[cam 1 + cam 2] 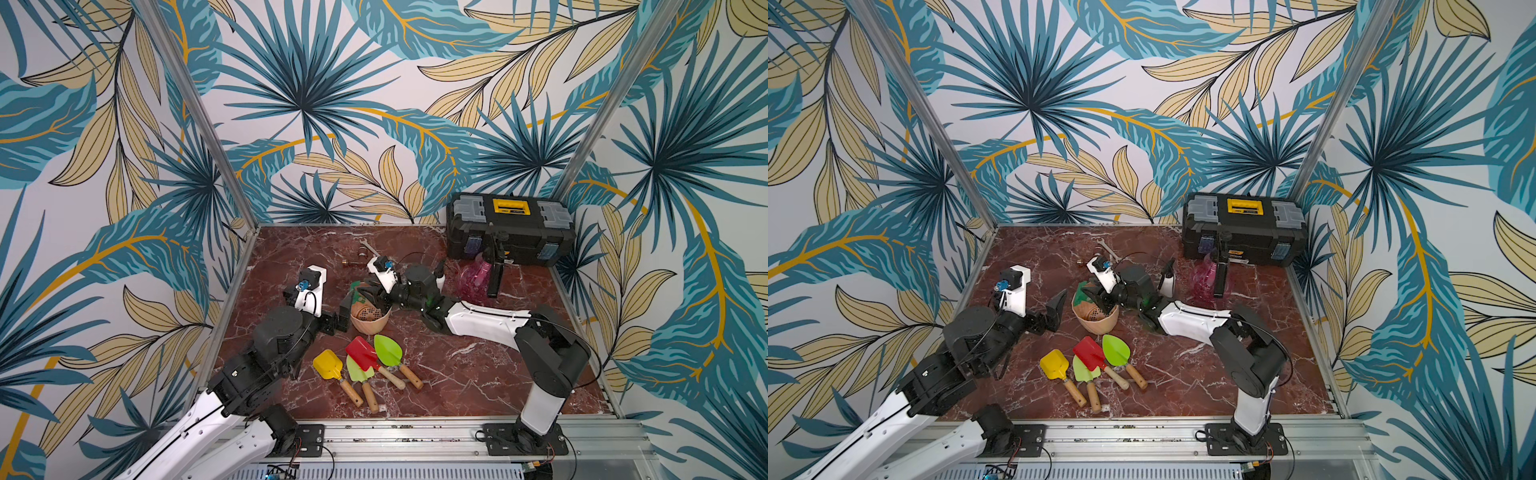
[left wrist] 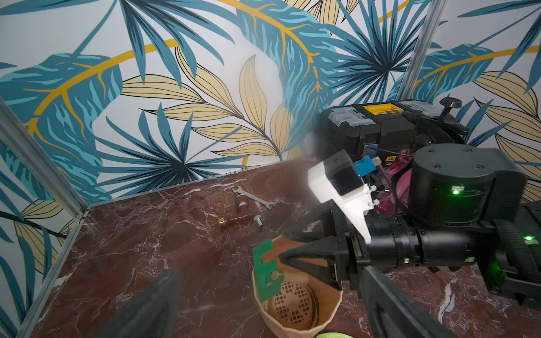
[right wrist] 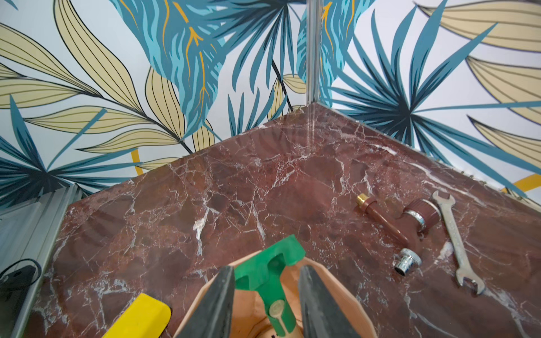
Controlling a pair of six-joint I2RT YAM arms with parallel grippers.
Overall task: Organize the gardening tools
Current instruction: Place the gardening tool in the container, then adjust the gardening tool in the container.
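Jaws parted, right tool (image 2: 281,245) straddles dark-green rake (image 3: 270,257) stowed handle-down in pot (image 1: 370,326), seemingly released; left tool (image 2: 269,270) hovers wide open.

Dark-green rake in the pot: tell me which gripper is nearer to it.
Right. The right gripper straddles the dark-green rake above the pot; the left gripper sits open beside the pot, apart from the rake.

White arm links (image 1: 486,322), black joints (image 1: 282,328), thin black cables (image 2: 393,193), green status LEDs (image 2: 455,192).
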